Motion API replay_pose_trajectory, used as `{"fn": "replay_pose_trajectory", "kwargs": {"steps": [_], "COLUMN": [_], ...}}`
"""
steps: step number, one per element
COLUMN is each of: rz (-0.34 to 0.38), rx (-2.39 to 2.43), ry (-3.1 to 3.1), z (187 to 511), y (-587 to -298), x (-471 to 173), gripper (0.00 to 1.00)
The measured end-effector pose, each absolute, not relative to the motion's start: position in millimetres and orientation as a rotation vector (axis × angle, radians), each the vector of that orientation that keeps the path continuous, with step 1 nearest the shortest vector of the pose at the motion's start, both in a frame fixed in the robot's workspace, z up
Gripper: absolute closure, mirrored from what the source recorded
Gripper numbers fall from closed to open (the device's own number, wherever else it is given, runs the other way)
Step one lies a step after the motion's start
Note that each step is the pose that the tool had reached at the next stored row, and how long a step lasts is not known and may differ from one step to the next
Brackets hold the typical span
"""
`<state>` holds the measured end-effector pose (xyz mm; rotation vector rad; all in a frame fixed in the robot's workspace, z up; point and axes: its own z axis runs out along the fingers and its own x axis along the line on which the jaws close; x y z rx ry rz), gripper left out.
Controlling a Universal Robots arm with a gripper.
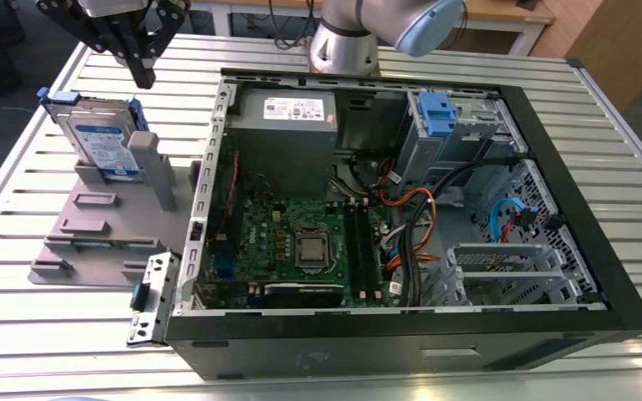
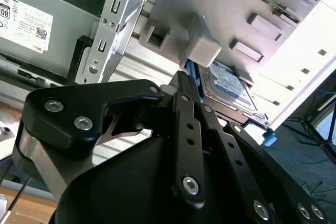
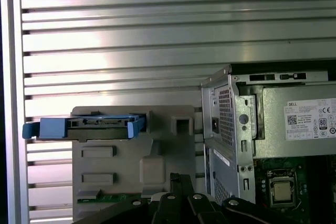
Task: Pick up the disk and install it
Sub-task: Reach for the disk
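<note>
- Exterior view: bright, even overhead light; glare streaks on bench (image 1: 64, 334) slats, strongest toward the exterior view's left.
- PC case (image 1: 588, 276) interior dimmer, soft shadows only.
- Second wrist view: bench partly blown out to white; gripper (image 2: 183, 75) close to lens, dark, small highlights on bolts.
- First wrist view: banded reflections across slats, no blur.

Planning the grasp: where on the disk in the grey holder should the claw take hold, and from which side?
Probably best: grip the disk by its free upper edge, pinching across the two flat faces, coming straight down from above. It stands on edge in the grey holder, whose posts cover its lower part; the blue bracket frames the exposed top.
</note>
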<state>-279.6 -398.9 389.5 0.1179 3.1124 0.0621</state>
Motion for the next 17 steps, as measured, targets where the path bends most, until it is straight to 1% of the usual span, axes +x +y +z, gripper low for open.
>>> {"fn": "replay_pose_trajectory", "kwargs": {"steps": [17], "rz": [0.062], "rx": [0.118], "ry": [3.112], "z": [389.0], "y": [-398.9], "x": [-289.9], "gripper": [0.89]}}
